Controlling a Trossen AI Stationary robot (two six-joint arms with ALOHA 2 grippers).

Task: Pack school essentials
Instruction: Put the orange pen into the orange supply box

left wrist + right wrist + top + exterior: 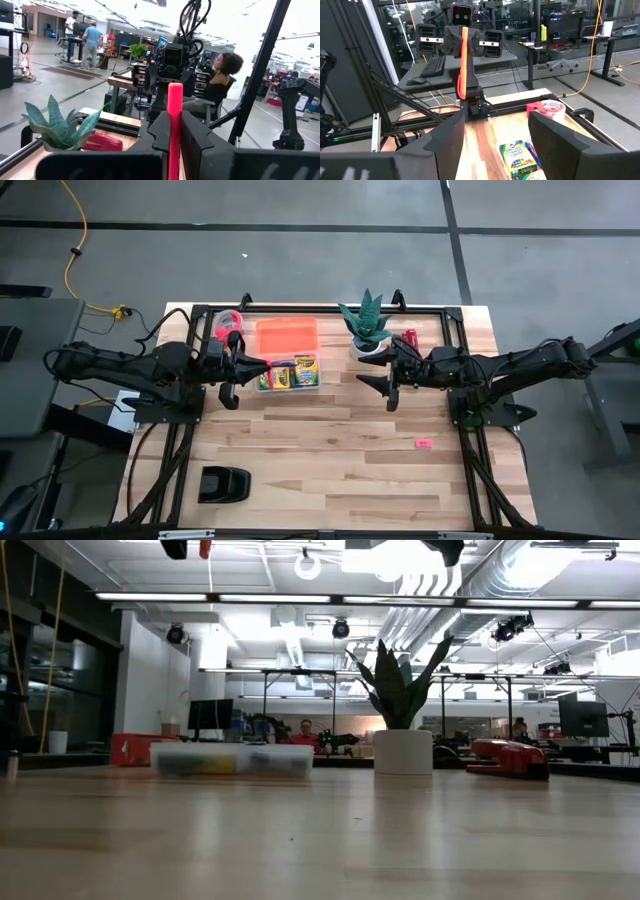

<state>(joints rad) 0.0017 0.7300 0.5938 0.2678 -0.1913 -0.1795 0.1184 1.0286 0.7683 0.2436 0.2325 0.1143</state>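
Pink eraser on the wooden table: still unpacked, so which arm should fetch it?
Right: its open gripper is empty and nearer the small pink eraser; the left gripper is shut on an orange-red stick.

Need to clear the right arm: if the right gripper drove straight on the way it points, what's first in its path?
Probably the left gripper and the red stick it holds upright, straight ahead of the open right gripper; nothing shows between, though depth is unclear.

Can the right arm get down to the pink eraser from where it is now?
Probably yes. The right gripper hangs open and empty above the table, and the pink eraser lies alone on bare wood on its side, nothing nearby. The left gripper, shut on an orange-red stick, is well clear.
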